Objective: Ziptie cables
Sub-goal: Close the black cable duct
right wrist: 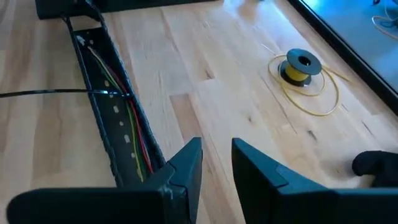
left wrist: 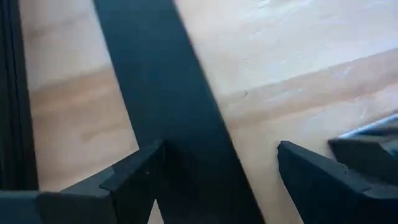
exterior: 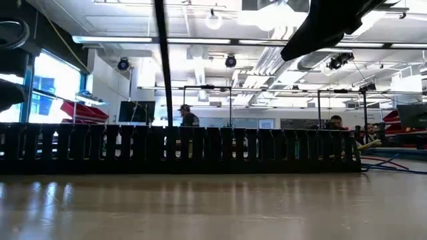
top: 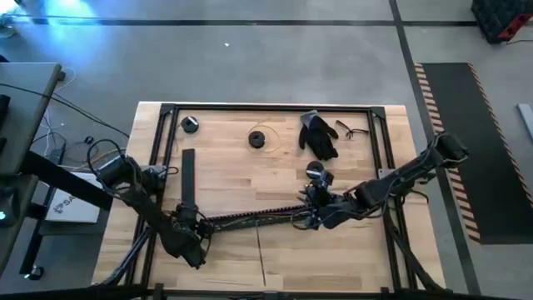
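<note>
A long black slotted duct lies across the table's near middle, and the cables, thin red, yellow, green and whitish wires, lie inside it. A thin black strand crosses the duct. My right gripper hovers just beside the duct's right end, open by a narrow gap with nothing in it. My left gripper is at the duct's left end. It stands open over a flat black strip that runs between its fingers. In the low view the duct's slotted wall spans the picture. My left gripper straddles the flat black strip from above, with its fingers across the strip. One finger stands right against the strip's edge, but I cannot tell whether it touches. The other finger is well clear, and the strip lies flat on the table.
A spool of yellow wire with loose loops, a black spool, a black glove and glasses lie along the far side. A black frame rims the table. Bare wood lies between the duct and those things.
</note>
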`<state>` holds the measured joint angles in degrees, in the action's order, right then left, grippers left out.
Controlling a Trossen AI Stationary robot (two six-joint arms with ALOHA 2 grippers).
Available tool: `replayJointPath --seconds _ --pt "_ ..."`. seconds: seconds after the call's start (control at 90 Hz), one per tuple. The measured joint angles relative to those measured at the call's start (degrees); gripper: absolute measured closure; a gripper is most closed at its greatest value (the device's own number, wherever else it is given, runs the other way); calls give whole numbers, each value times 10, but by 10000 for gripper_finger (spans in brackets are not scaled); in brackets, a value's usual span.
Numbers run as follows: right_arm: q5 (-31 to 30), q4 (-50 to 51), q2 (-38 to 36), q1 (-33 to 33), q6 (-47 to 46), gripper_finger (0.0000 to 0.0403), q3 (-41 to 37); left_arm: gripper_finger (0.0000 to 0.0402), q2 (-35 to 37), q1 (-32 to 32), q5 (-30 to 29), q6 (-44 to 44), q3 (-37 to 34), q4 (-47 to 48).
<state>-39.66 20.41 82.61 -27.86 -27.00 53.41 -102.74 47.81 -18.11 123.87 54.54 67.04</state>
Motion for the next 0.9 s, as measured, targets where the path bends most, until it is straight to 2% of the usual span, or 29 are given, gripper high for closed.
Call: replayJointPath --seconds 0.156,0.289,0.6,0.778,0.9 --pt "1 -1 0 0 0 331 0 108 38 0 0 52 8 60" --pt "2 -3 1 0 -1 331 0 108 37 -1 31 52 9 52" --pt "22 -6 11 0 0 331 0 108 26 2 69 68 -62 -65" --pt "28 -6 15 -1 1 331 0 108 31 -5 59 58 -69 -68" --pt "27 -10 15 -1 1 331 0 108 27 -3 7 47 -73 -66"
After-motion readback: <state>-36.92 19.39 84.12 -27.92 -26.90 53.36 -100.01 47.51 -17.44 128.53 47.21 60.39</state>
